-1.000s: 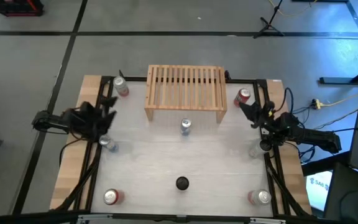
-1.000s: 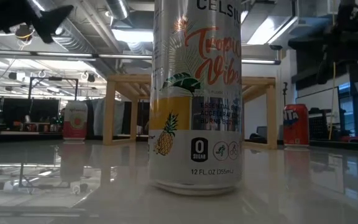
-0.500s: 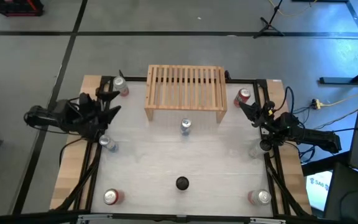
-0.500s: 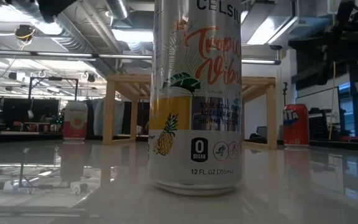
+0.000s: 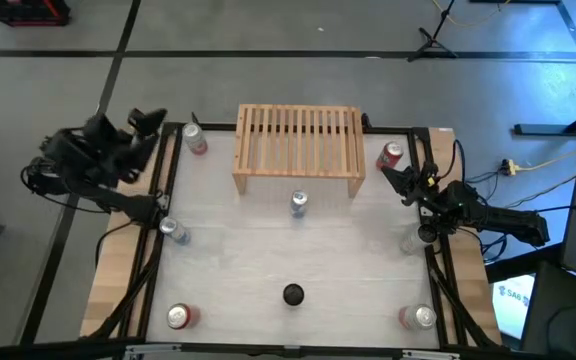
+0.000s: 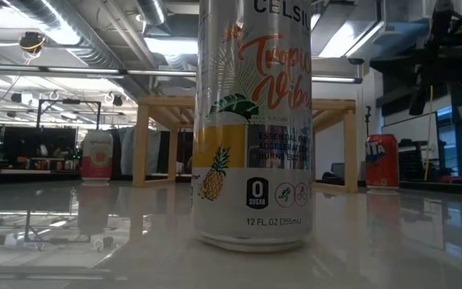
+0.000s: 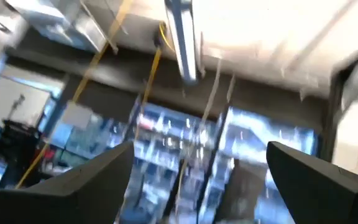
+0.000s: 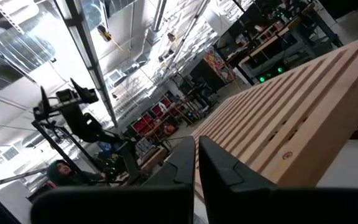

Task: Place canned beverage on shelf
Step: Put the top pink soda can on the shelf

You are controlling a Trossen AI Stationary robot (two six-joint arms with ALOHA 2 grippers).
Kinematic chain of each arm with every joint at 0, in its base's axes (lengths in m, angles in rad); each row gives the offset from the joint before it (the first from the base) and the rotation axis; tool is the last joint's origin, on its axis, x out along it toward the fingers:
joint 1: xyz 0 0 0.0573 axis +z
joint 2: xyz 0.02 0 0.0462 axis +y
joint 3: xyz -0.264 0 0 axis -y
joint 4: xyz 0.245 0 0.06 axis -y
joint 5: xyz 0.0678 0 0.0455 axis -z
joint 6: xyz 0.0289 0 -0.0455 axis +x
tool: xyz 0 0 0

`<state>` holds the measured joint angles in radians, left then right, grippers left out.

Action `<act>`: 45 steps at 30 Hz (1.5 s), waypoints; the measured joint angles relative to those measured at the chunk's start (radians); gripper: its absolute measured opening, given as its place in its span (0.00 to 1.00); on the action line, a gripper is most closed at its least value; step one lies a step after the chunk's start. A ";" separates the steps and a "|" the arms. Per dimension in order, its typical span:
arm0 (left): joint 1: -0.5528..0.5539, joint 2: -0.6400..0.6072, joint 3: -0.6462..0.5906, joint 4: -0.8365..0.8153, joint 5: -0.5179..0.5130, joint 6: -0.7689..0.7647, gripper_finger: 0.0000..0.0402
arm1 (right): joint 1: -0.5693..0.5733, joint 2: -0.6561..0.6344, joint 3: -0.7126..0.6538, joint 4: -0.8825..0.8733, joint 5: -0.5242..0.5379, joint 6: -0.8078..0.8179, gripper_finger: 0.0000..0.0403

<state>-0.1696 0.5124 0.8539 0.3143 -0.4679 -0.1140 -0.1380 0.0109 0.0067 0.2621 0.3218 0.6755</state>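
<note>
Off the desk's left rear corner, my left gripper [image 5: 151,121] has swung up and outward from over the desk edge; fingers wide apart, nothing in them. Right gripper [image 5: 392,172] hasn't moved, pinched closed, empty, by the red can [image 5: 392,154]. Shelf [image 5: 298,147] top bare; nearest can [image 5: 298,203] upright just in front of it. So no pick yet, looks like repositioning.

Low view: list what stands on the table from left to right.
Pink can → left leg of the shelf → tall Celsius can close to the camera → right leg of the shelf → red can.
</note>
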 joint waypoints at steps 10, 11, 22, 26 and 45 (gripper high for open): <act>0.000 0.005 0.015 -0.009 -0.114 0.002 0.90 | 0.000 0.000 0.000 -0.003 0.009 0.000 0.03; 0.000 0.005 0.015 -0.025 -0.160 0.012 0.90 | 0.000 0.000 0.000 -0.004 0.009 0.000 0.03; -0.001 0.052 0.015 -0.047 -0.264 -0.014 0.90 | 0.000 0.000 0.000 -0.011 0.016 0.003 0.03; 0.001 0.107 0.051 -0.049 -0.434 0.035 0.90 | 0.000 0.000 0.000 -0.012 0.044 0.002 0.03; 0.226 0.377 0.455 -0.559 -0.769 0.030 0.90 | 0.000 0.000 0.000 -0.115 0.025 -0.024 0.03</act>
<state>0.0560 0.8891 1.3094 -0.2448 -1.2366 -0.0843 -0.1383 0.0109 0.0067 0.1475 0.3470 0.6515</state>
